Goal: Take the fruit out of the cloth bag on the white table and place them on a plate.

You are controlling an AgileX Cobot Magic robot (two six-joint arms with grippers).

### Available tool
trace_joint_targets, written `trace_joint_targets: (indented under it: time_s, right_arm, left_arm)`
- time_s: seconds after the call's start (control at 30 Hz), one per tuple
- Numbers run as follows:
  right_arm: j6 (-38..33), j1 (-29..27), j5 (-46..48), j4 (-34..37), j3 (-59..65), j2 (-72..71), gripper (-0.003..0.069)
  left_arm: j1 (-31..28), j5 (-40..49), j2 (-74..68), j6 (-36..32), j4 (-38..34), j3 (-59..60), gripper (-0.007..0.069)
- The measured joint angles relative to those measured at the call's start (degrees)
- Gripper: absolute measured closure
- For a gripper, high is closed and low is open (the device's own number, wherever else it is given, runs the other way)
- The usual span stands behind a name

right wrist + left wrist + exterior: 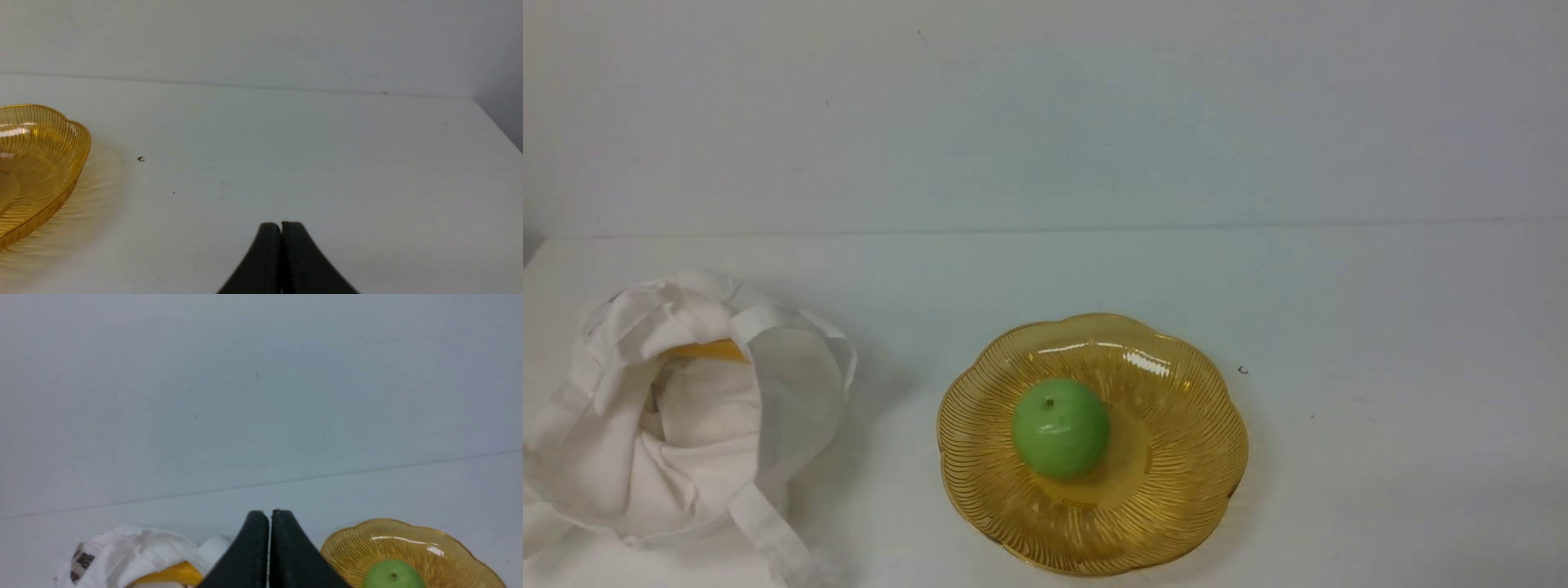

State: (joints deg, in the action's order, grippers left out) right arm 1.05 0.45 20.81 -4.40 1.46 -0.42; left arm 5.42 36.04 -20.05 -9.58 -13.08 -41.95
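Note:
A green apple (1060, 427) rests in the centre of the amber scalloped plate (1176, 384) on the white table (1380, 327). The off-white cloth bag (686, 425) lies crumpled at the left; a yellow-orange piece of fruit (704, 350) peeks out of its opening. Neither gripper shows in the front view. In the left wrist view my left gripper (269, 514) is shut and empty, held back from the bag (135, 547) and the plate (412, 543); the yellow piece (171, 573) and the apple (392, 575) show there. In the right wrist view my right gripper (281, 225) is shut and empty over bare table, right of the plate (49, 134).
A plain white wall (1045, 114) rises behind the table. A tiny dark mark (1242, 370) lies right of the plate. The table's right edge (496, 122) shows in the right wrist view.

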Motion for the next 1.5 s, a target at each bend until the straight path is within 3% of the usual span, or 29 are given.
trace_joint_targets:
  time_s: [0.23, 0.7, 0.93, 1.17, 1.5]
  right_arm:
    - [0.0, 0.0, 0.0, 0.0, 0.0, 0.0, 0.0673]
    - [0.0, 0.0, 0.0, 0.0, 0.0, 0.0, 0.0673]
    - [0.0, 0.0, 0.0, 0.0, 0.0, 0.0, 0.0673]
    - [0.0, 0.0, 0.0, 0.0, 0.0, 0.0, 0.0673]
    - [0.0, 0.0, 0.0, 0.0, 0.0, 0.0, 0.0673]
  left_arm:
    - [-0.02, 0.5, 3.56, 0.07, -2.61, 0.2, 0.0632]
    - [-0.07, 0.27, 3.77, -0.17, -0.59, 0.69, 0.0632]
    - [-0.07, -6.07, 12.84, 0.45, 8.08, 16.73, 0.0632]
    - [-4.85, -16.85, 20.61, 2.73, 9.65, 36.81, 0.0632]
    - [-4.69, -14.46, 20.66, 3.06, 10.06, 43.55, 0.0632]
